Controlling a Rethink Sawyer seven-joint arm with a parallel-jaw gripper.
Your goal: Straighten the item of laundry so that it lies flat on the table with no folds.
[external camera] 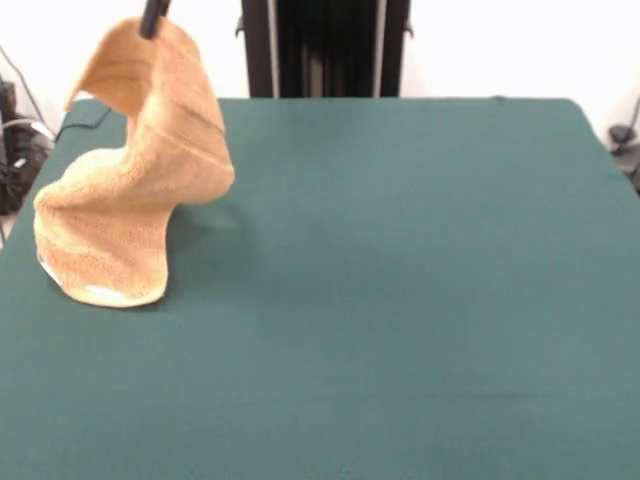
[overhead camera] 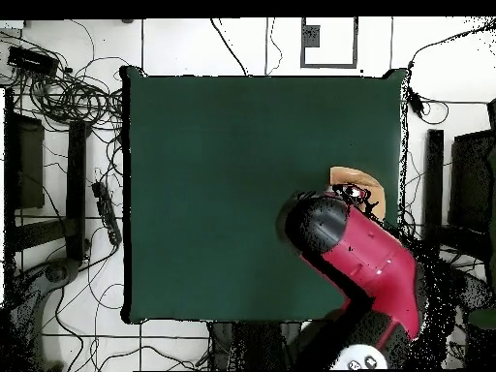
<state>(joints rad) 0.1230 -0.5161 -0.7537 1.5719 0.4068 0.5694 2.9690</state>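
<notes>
A: How is the arm (overhead camera: 373,266) sitting?

B: In the overhead view it is reaching from the 6 o'clock edge up toward 2 o'clock, its red and black body covering the bench's (overhead camera: 242,184) right-hand part. In the front view only a dark tip of the tool (external camera: 153,18) is showing, coming down at the top edge around 11 o'clock.

A: And the towel (external camera: 130,190)?

B: It is hanging from that tip. The tool is pinching the towel's top corner; the cloth is draping straight down below it, twisting once on the way, and its lower end is resting on the green bench near the 9 o'clock edge in the front view.

A: Flat anywhere?

B: No, it is standing curled and folded. A small white patch is showing at its bottom edge. From overhead only a tan sliver (overhead camera: 360,184) is peeking out just above the arm's head, near the 3 o'clock edge.
</notes>
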